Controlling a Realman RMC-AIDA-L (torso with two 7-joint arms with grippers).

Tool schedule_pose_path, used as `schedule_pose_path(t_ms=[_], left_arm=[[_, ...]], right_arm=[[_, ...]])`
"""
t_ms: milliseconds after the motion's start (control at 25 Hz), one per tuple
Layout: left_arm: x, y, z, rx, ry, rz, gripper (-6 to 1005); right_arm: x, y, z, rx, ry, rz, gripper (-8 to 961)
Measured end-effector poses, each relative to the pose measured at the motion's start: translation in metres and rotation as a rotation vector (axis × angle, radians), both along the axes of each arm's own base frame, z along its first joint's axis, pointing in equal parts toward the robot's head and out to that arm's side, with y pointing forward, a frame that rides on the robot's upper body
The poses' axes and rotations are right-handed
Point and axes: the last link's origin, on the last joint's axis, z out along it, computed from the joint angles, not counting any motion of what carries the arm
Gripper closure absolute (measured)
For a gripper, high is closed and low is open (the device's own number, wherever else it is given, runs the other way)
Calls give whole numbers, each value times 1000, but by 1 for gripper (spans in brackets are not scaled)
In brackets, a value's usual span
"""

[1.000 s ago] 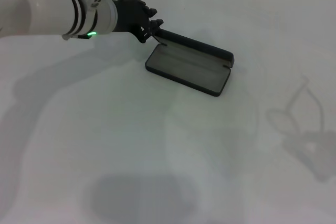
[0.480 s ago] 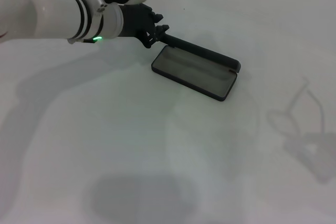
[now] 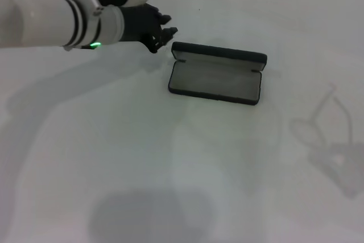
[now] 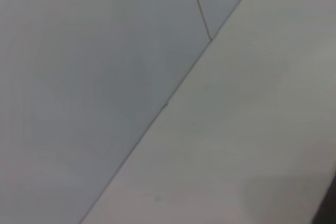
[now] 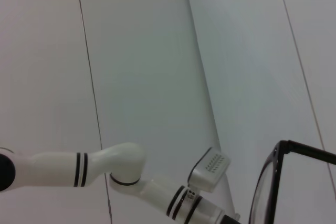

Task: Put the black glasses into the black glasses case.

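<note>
The black glasses case (image 3: 217, 79) lay open on the worktop (image 3: 170, 163), grey-lined, just beside the left end effector (image 3: 163, 37), which was part open; black glasses (image 5: 286, 182) were seen by the right wrist camera.

table (image 3: 170, 169): plain white, soft shadows | wall (image 4: 94, 77): pale grey panels, thin seams
</note>
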Motion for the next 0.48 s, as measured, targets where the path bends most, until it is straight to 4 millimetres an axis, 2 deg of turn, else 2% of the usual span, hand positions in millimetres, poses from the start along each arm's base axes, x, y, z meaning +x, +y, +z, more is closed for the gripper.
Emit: schedule_pose_path(t_ms=[200, 480], left_arm=[[9, -3, 15, 46, -19, -42, 734], [35, -33, 15, -7, 80, -93, 731]], right_arm=[[-1, 1, 0, 1, -1, 2, 834], [2, 0, 1, 8, 1, -13, 834]])
